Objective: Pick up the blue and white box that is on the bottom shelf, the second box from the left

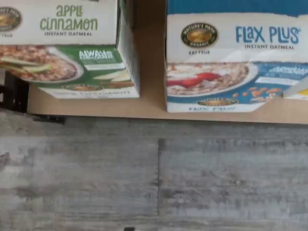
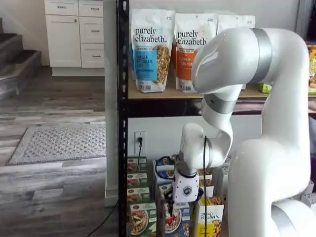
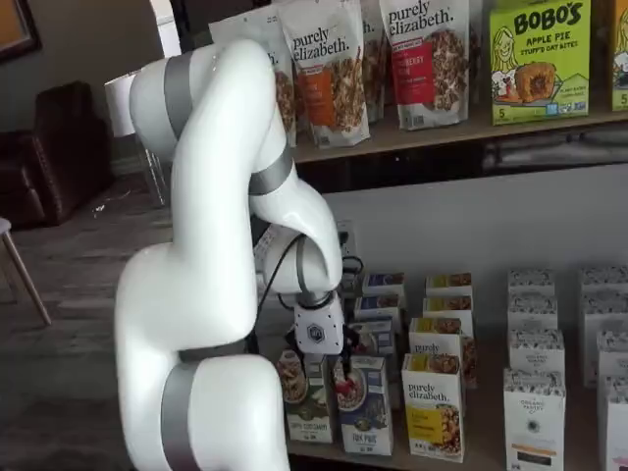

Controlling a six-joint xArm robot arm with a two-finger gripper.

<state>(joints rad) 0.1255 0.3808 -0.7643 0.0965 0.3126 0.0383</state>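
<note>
The blue and white box [image 1: 226, 62] is standing on the bottom shelf [image 1: 149, 103], right at its front edge. In the wrist view it is reading "Flax Plus" and showing a bowl with red berries. A green and white box [image 1: 72, 48] is standing just beside it, with a bare strip of shelf between them. In both shelf views the blue and white box [image 3: 365, 404] is sitting at the front of its row, between the green one and a yellow and white box [image 3: 433, 407]. The gripper [image 2: 184, 190] is hanging just above it — its white body is showing, and its fingers are standing wide open. Gray wood floor [image 1: 154, 178] is lying below the shelf edge.
</note>
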